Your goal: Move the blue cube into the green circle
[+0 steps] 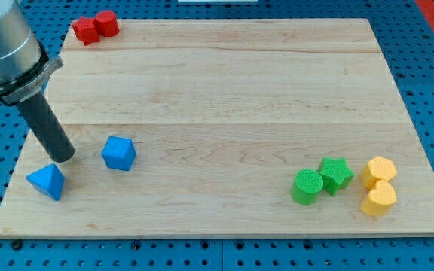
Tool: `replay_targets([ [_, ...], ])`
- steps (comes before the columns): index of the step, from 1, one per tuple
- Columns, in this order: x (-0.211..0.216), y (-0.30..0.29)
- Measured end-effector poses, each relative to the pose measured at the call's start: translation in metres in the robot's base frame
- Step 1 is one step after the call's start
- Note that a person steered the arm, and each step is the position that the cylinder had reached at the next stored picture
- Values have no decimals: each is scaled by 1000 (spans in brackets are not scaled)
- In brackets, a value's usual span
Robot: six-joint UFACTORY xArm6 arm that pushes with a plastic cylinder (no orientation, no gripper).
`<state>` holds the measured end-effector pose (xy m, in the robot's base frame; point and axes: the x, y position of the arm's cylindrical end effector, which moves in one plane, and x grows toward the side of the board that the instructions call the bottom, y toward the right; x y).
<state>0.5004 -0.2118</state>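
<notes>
The blue cube (118, 153) sits on the wooden board at the lower left. The green circle block (307, 186) lies at the lower right, touching a green star block (336, 175) on its right. My tip (63, 158) rests on the board just left of the blue cube, with a small gap between them. A second blue block, a triangle-like wedge (47, 181), lies just below and left of my tip.
Two yellow blocks (380, 172) (378, 199) sit right of the green star near the board's right edge. Two red blocks (87, 31) (107, 23) touch each other at the top left corner. The board's edge (224, 232) runs along the view's bottom.
</notes>
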Motion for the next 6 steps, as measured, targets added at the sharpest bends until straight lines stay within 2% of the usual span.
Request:
replay_targets([
  [2, 2, 213],
  [3, 6, 248],
  [4, 18, 192],
  [5, 39, 235],
  [6, 39, 265],
])
